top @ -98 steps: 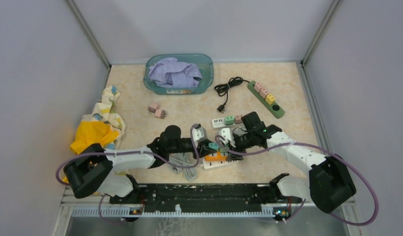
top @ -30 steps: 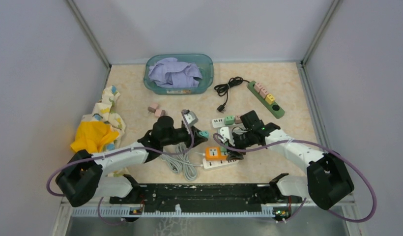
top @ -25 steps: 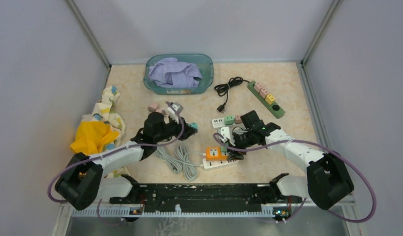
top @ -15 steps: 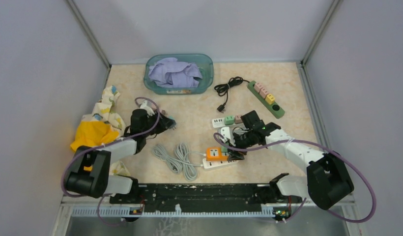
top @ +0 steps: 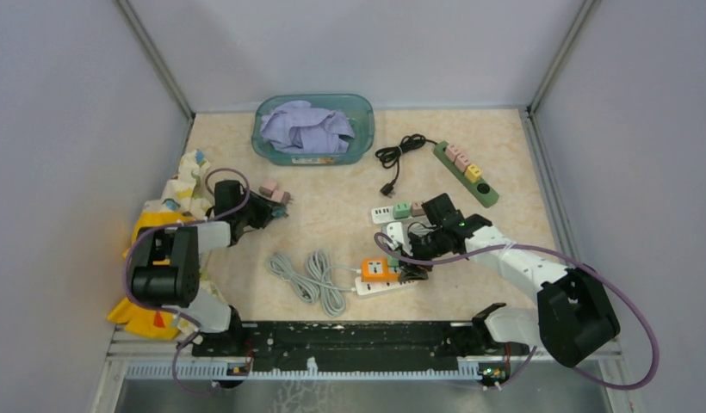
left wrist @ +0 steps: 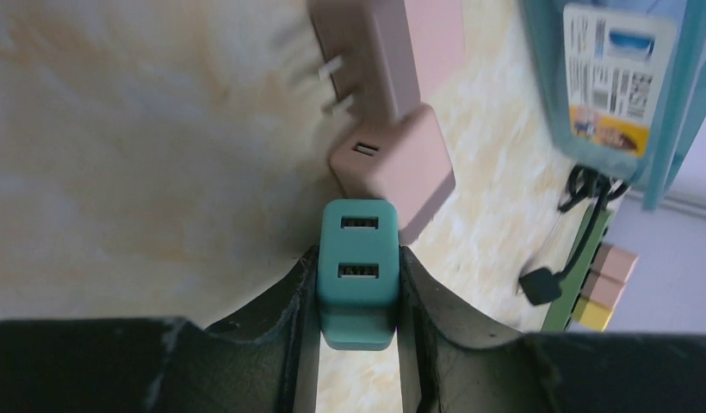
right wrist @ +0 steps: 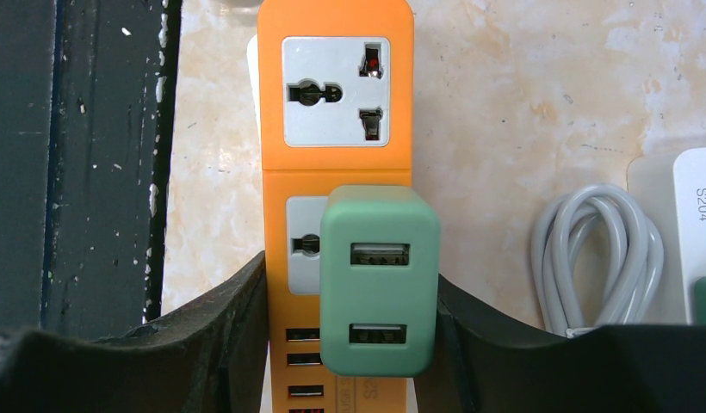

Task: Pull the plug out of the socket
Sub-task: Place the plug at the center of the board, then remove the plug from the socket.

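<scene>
My left gripper (top: 276, 206) is shut on a teal USB plug (left wrist: 358, 297), pulled free and held low over the table at the far left. It is right in front of two pink plugs (left wrist: 393, 168) lying there. The fingers (left wrist: 289, 301) press both of its sides. My right gripper (top: 407, 258) straddles the orange power strip (top: 377, 269). In the right wrist view, one finger lies against the strip's (right wrist: 272, 103) left edge. The other lies against a green USB plug (right wrist: 380, 292) still seated in the strip.
A teal basin (top: 363, 129) with purple cloth stands at the back. A green power strip (top: 486, 194) with plugs and a black cable (top: 397, 155) lie back right. A grey cable coil (top: 311, 275) lies front centre. A yellow patterned cloth (top: 173, 215) lies at the left.
My left gripper drew the teal plug off the orange strip and carried it left and back to beside the pink plugs. The right arm stayed on the strip.
</scene>
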